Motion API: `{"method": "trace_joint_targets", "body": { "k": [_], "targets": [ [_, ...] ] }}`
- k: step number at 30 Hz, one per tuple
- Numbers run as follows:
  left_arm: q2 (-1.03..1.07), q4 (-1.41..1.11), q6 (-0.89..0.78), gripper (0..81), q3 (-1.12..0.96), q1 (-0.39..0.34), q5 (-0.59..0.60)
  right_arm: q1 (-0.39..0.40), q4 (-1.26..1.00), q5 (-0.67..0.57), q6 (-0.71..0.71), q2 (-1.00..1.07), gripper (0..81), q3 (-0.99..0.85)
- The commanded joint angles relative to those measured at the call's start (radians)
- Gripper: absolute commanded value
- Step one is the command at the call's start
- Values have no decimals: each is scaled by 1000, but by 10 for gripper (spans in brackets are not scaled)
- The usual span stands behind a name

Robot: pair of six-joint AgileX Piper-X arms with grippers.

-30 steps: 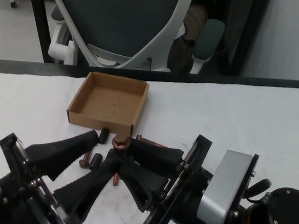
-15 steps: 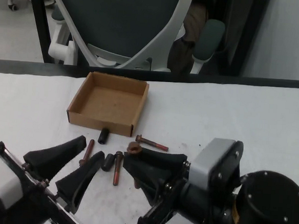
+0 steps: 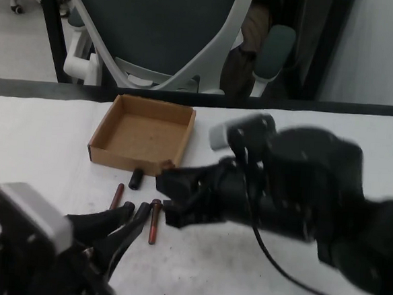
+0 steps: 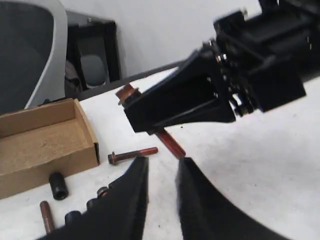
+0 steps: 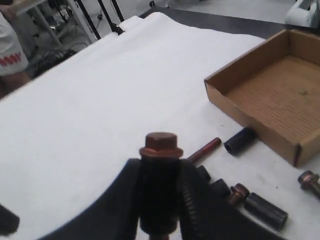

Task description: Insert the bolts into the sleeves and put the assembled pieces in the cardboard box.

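One bolt (image 5: 160, 145): your right tool (image 3: 162, 199), mid-frame, is pinching it. Your left tool (image 3: 136, 215), lower left, is hanging spread below the cardboard box (image 3: 131, 160).

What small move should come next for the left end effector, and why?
Probably lower the left end effector onto the loose sleeve beside the cardboard box and grip it. The right end effector holds a bolt off the bench, shaft end bare; the left one looks empty.
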Motion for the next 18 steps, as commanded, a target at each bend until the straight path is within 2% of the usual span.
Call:
{"method": "trace_joint_targets", "body": {
  "k": [1,10,18],
  "targets": [
    [1,147,-7,204,-53,-4,-27,-8,45,-6,-35,-7,2,-41],
    [5,508,-61,204,-182,-4,-45,-86,328,-10,-59,13,2,-282],
    [5,719,-121,204,-236,-2,-150,-118,508,-48,-59,160,2,-472]
  ]
}}
